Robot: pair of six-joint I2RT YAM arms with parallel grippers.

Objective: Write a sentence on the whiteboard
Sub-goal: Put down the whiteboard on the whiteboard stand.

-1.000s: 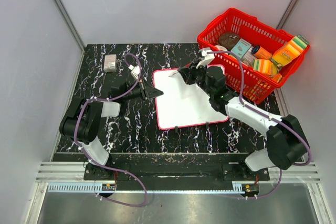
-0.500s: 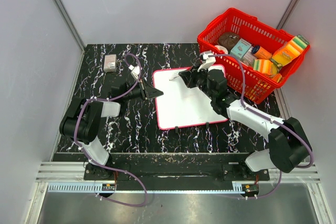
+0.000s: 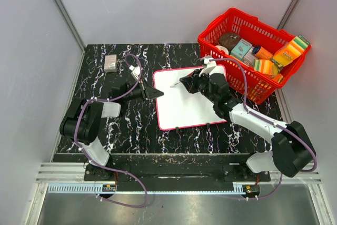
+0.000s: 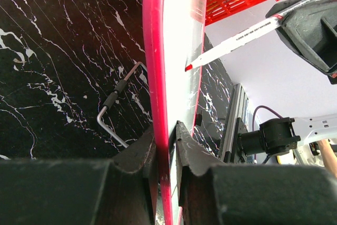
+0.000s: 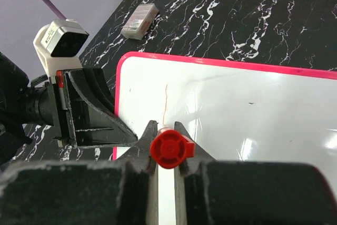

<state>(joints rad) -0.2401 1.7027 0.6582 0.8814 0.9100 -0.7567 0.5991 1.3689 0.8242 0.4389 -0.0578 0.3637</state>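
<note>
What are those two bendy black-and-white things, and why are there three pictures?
They are two robot arms bolted to a table. One picture looks down from a camera above them. The other two come from little cameras on each arm's wrist, so you see that arm's own fingers up close. On the black marbled table lie a whiteboard, a red basket full of packets, and a small box. The left gripper pinches the whiteboard's edge. The right gripper holds a red marker, its tip right by the board. Only one thin red stroke is written so far.
</note>
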